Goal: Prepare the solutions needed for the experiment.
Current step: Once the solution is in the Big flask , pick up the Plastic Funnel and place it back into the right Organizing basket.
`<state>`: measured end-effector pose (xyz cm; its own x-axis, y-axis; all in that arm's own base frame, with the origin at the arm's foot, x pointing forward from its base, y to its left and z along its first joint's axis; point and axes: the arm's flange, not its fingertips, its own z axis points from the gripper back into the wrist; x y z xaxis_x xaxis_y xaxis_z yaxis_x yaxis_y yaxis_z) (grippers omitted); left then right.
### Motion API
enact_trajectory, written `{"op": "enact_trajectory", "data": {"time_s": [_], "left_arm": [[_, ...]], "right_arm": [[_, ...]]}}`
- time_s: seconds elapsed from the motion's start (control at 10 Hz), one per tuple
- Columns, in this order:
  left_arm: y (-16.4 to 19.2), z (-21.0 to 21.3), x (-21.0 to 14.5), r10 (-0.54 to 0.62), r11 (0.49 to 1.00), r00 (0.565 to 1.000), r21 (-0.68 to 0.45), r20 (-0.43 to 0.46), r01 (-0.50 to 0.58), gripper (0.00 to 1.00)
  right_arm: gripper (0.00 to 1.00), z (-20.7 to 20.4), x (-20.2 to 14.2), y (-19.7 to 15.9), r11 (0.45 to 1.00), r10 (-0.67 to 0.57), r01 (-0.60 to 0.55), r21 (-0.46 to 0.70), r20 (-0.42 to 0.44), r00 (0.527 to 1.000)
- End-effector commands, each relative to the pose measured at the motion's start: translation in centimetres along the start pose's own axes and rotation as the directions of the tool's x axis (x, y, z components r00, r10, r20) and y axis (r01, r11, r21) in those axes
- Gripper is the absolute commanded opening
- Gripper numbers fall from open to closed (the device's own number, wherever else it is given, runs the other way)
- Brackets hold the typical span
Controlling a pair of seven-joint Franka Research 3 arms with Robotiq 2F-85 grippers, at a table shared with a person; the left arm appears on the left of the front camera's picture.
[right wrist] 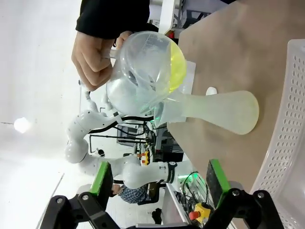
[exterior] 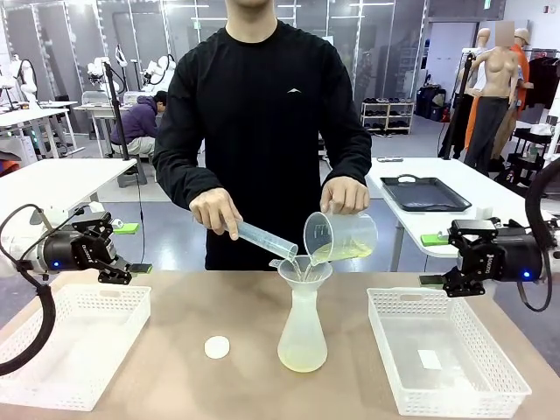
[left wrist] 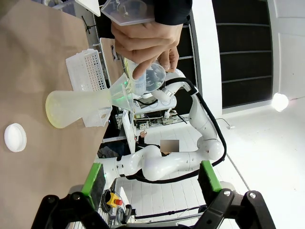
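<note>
Pouring midway: solutions ran from beaker, cylinder through funnel into flask; left tool, right tool gaped empty.

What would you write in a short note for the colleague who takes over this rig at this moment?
Left gripper: jaws open, holding nothing, in the air by the left basket.
Right gripper: jaws open, holding nothing, by the right basket.
Person: one hand tilts the beaker of yellow-green solution over the funnel in the conical flask; the other hand tilts a graduated cylinder at the same funnel.
Done: a shallow layer is in the flask.
To do: the beaker is not yet empty; a white cap lies on the table beside the flask.
</note>
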<state>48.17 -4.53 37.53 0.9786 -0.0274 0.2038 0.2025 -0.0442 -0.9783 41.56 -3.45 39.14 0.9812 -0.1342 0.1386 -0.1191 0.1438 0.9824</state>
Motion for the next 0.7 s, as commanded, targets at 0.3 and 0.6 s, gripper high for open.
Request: {"op": "enact_trajectory", "data": {"time_s": [0.3, 0.6], "left_arm": [[-0.18, -0.03, -0.14, -0.004, 1.000, 1.000, -0.012, -0.004, 0.004, 1.00], [-0.18, -0.03, -0.14, -0.004, 1.000, 1.000, -0.012, -0.004, 0.004, 1.00]], "right_arm": [[1.00, -0.35, 0.68, -0.41, 0.998, 0.040, -0.041, 0.039, 0.033, 0.999], [1.00, 0.07, 0.35, -0.58, 1.000, -0.009, 0.009, 0.023, 0.006, 1.000]]}}
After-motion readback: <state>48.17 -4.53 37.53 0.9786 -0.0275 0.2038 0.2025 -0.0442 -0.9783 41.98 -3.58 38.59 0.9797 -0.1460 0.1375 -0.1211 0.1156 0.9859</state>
